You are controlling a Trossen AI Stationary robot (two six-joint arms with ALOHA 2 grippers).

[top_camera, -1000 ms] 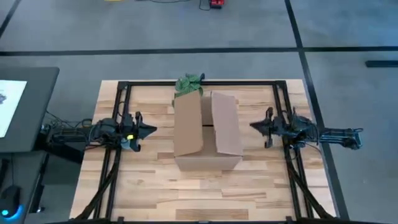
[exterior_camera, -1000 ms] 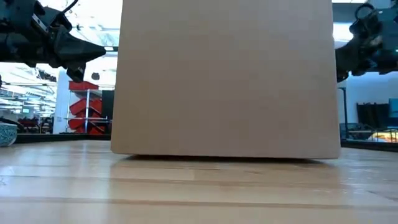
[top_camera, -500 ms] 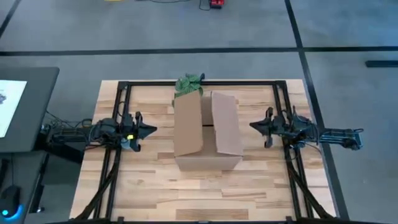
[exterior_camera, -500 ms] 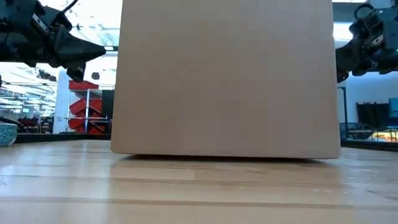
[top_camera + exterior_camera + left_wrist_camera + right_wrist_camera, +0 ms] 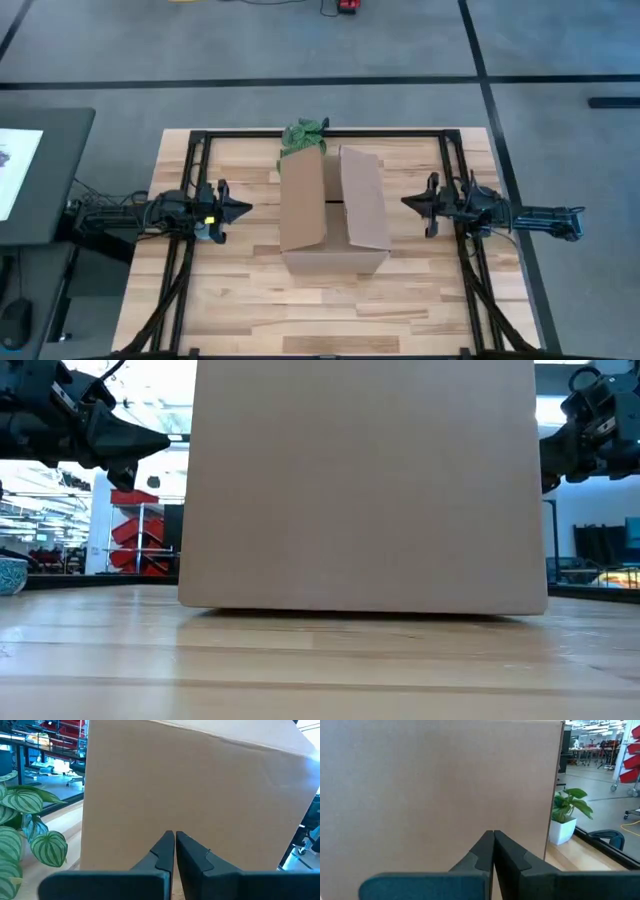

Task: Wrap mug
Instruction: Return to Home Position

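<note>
Running pale and planked under both arms, the wooden table (image 5: 250,300) is bordered by a black frame (image 5: 320,131) and stands on a grey floor (image 5: 560,60) crossed by dark lines. A dark side desk (image 5: 45,170) sits behind the left arm. At table height, the room beyond shows a red rack (image 5: 140,535) and a patterned bowl (image 5: 10,575) at the table's rim.

The cardboard box (image 5: 333,215) stands between the two grippers, its top flaps folded over with a narrow slit between them. The mug cannot be seen in any view. The left gripper (image 5: 244,209) hovers clenched on nothing, its fingertips pointing at the near box wall with bare table between them. The right gripper (image 5: 406,203) faces the opposite wall, likewise pressed shut and empty, and clear of the cardboard.

A green-leaved plant (image 5: 304,135) sits against the box's far end, nearer the left gripper than the right. Broad open planks lie between the box's near end and the near table edge.
</note>
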